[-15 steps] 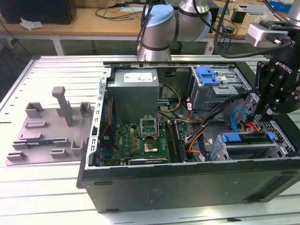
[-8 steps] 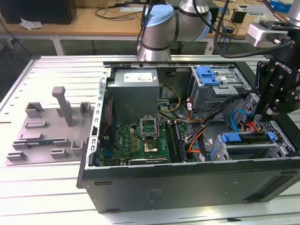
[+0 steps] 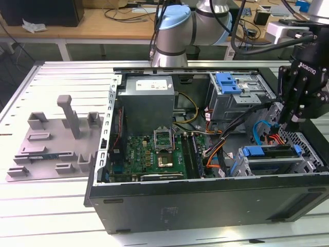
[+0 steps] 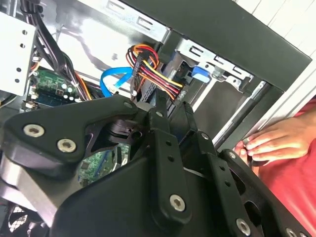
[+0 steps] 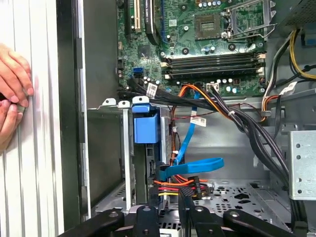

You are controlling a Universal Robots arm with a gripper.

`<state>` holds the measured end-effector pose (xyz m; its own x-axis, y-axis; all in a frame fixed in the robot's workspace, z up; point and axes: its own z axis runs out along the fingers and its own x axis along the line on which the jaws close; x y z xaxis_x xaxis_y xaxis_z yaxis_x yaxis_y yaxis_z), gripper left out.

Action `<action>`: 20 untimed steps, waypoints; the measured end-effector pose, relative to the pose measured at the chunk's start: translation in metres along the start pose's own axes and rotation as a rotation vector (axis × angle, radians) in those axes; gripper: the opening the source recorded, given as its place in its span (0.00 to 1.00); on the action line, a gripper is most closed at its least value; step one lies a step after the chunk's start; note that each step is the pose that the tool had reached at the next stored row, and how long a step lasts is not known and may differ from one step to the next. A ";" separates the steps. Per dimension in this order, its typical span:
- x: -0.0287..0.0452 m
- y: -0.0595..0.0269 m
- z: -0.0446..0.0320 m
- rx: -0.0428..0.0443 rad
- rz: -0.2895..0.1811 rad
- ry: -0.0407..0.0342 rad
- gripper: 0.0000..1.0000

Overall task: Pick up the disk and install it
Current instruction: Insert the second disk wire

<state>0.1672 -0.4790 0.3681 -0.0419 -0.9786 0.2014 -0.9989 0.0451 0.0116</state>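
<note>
In the exterior view, the open computer case (image 3: 205,200) lies on the table (image 3: 56,77). The disk (image 3: 270,151), blue-bracketed, sits in the drive cage (image 3: 280,163) at the exterior view's right, just below the gripper (image 3: 289,122). Its fingers (image 5: 186,200) look nearly clenched with nothing between them. Cables (image 5: 174,185) hide the disk's end.

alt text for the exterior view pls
A black gripper hangs inside an open computer case at the exterior view's right, above a blue-framed disk in its metal cage. A green motherboard fills the middle; a grey fixture lies left.
</note>
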 end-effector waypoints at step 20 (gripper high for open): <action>0.0039 0.0224 0.0011 0.0112 0.003 -0.0123 0.30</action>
<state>0.1446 -0.4821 0.3681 -0.0453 -0.9809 0.1893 -0.9989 0.0462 0.0000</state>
